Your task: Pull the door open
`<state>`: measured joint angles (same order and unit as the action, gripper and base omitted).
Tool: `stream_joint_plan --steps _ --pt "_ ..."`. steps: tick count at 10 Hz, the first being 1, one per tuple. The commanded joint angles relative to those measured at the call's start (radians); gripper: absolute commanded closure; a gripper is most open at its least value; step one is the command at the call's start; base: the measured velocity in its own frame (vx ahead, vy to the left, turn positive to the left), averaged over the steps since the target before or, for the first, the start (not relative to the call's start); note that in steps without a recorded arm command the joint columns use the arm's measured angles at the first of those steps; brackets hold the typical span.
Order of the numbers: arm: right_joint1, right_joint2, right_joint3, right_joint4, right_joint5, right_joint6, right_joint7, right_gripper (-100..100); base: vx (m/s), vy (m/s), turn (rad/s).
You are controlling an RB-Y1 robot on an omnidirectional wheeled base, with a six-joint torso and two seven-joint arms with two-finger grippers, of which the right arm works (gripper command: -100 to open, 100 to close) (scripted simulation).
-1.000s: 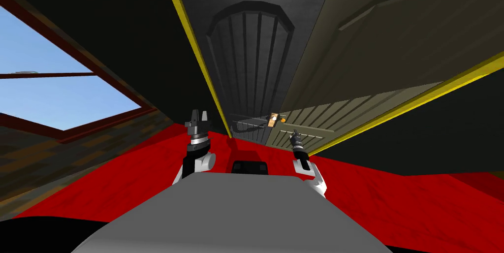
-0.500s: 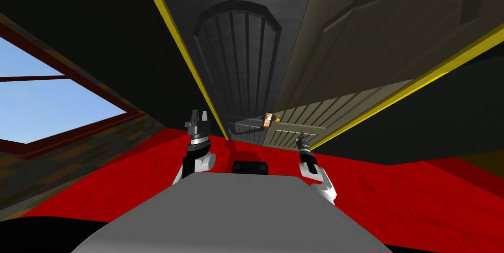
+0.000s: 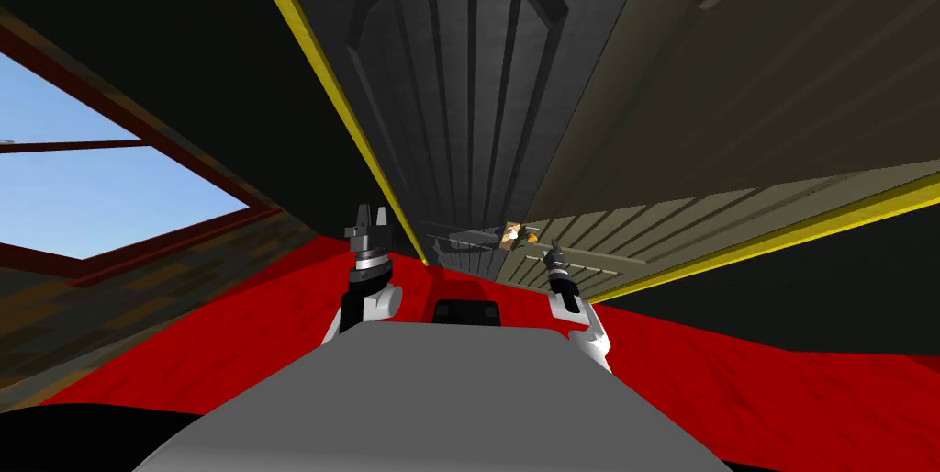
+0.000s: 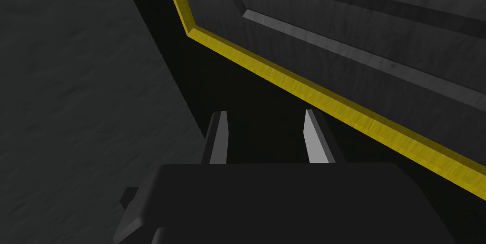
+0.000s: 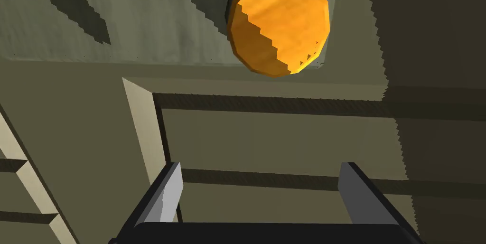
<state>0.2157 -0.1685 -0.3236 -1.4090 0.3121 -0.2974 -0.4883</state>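
Orange knob [image 5: 279, 23] sits on the olive door [image 3: 698, 127], at ten o'clock just beyond the right gripper [image 5: 260, 193], whose fingers are spread and empty. Beside the yellow frame [image 4: 308, 94] hangs the left gripper [image 4: 267, 136], likewise spread.

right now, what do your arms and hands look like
White forearms end in dark, ringed wrists. The left hand and right hand are each a dark box with two thin, light grey, blade-like fingers.
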Motion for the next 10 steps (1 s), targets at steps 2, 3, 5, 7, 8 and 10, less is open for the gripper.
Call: stream_joint_plan --steps 2,3,5,7,8,10 --pt "-0.011 0.011 0.016 -0.006 0.003 -0.001 0.001 -100 0.158 0.084 0.087" --pt "-0.011 0.011 0.016 -0.006 0.003 -0.001 0.001 100 -0.010 -0.005 -0.020" --pt "-0.011 0.011 0.016 -0.006 0.003 -0.001 0.001 100 -0.030 -0.021 0.005" --pt "-0.011 0.011 0.016 -0.006 0.003 -0.001 0.001 100 -0.017 -0.011 -0.009" --pt "-0.011 0.011 0.016 -0.006 0.003 -0.001 0.001 100 -0.006 0.000 0.003" --pt "0.013 -0.002 -0.008 -0.002 0.000 0.001 -0.002 -100 -0.159 -0.057 -0.135"
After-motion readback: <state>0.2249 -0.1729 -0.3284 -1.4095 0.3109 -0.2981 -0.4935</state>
